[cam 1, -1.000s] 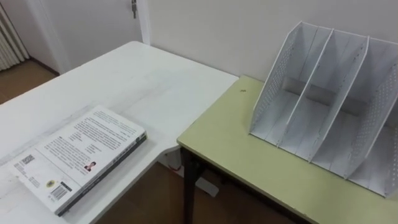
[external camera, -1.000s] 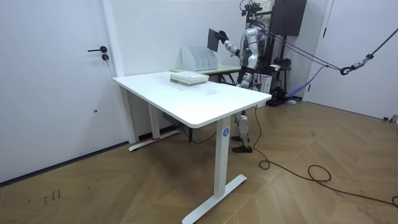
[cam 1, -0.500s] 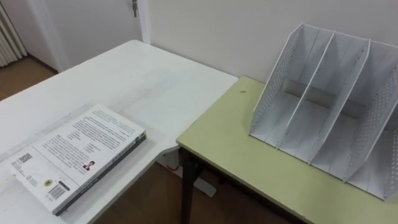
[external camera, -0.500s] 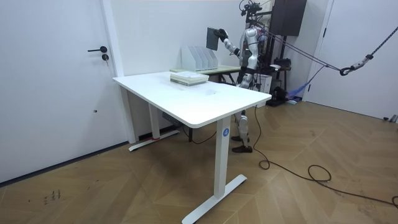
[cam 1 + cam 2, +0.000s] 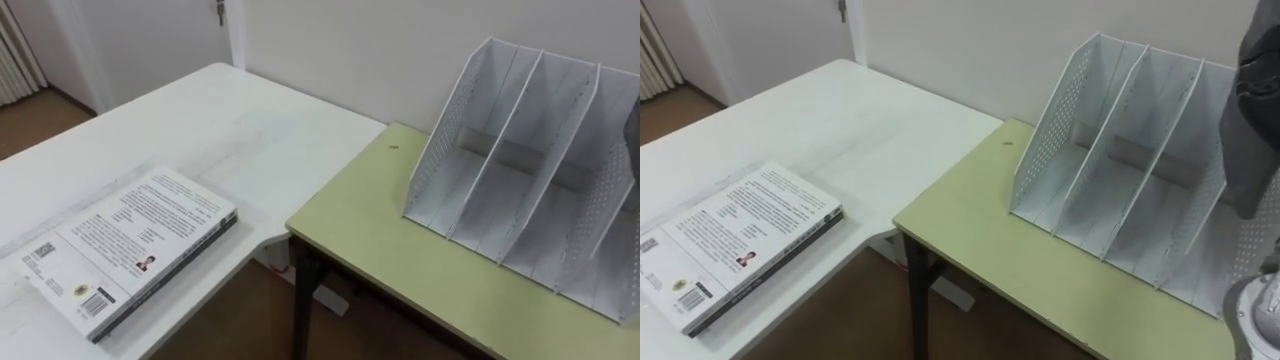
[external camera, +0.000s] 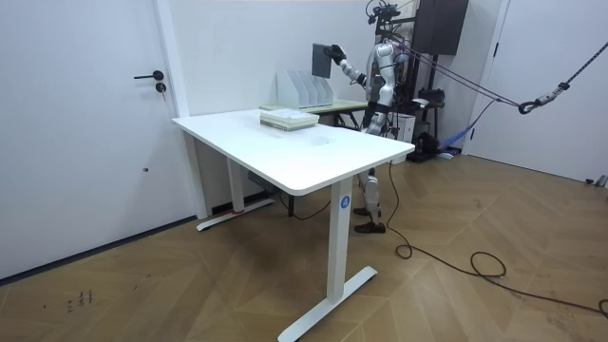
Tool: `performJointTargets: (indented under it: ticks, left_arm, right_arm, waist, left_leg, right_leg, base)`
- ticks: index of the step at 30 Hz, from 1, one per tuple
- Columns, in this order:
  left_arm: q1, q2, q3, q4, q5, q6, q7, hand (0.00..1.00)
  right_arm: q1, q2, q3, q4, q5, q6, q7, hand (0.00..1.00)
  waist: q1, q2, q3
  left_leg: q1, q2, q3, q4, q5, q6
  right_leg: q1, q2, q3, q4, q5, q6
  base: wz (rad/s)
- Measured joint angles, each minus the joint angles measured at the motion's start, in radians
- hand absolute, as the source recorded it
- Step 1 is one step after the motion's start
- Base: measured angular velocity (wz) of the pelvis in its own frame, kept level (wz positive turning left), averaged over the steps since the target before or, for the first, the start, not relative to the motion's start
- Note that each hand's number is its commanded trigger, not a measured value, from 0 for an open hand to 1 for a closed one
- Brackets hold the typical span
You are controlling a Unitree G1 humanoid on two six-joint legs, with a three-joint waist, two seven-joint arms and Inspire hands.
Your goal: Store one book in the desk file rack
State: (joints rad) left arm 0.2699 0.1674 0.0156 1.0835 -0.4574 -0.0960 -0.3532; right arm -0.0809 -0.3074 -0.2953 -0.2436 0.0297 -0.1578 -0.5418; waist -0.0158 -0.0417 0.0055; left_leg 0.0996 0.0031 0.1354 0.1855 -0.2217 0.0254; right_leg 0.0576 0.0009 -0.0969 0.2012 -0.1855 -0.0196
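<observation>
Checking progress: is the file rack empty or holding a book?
Empty: the rack's slots show bare. The right hand holds a book over its right end.

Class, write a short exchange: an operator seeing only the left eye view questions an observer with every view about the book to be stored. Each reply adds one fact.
Operator: I see the file rack on the green table and books on the white table. Is any book in hand?
Observer: Yes. In the room view the right hand holds a dark book raised upright.
Operator: Where is it relative to the rack?
Observer: In the right eye view it hangs before the rack's rightmost compartment, not yet in a slot.
</observation>
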Motion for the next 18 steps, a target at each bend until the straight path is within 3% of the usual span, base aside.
performJointTargets:
  ticks: [18]
  left_arm:
    - [-0.008, 0.001, -0.011, 0.001, -0.011, 0.001, 0.003, 0.0]
  right_arm:
    - [-0.023, 0.0, 0.05, 0.007, 0.002, 0.005, -0.028, 1.0]
  waist:
    - [0.024, -0.001, 0.0002]
  left_leg:
    - [0.0, 0.0, 0.001, 0.001, 0.0, 0.0]
  right_leg:
    - [-0.001, 0.0, -0.001, 0.002, 0.0, 0.0]
  base:
    - [0.0]
